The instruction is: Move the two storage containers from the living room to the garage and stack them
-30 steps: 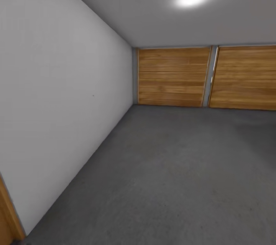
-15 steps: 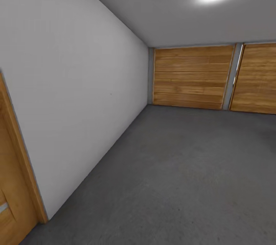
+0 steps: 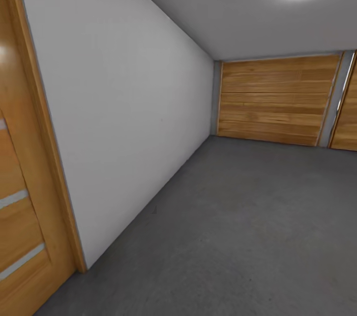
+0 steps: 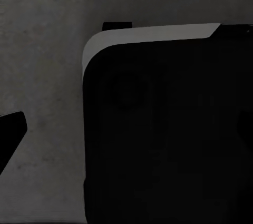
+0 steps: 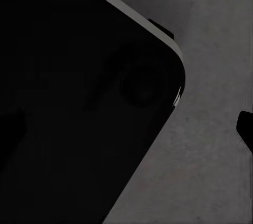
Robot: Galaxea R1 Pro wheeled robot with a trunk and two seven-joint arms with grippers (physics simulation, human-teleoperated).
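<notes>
A: So where's the bot at? Head cam has a pale grey wall (image 3: 129, 108) on the left, rough dark grey floor (image 3: 238, 227), and a wood-plank door (image 3: 275, 103) at the far end. Looks like the garage.

B: Yep, plus a wooden door (image 3: 22, 192) right at the near left edge. Wrist cams have a black body (image 4: 168, 129) over grey concrete. Jaws, can't tell if they're apart or together.

Bare dk-grey concrete floor (image 3: 238, 227)
</notes>
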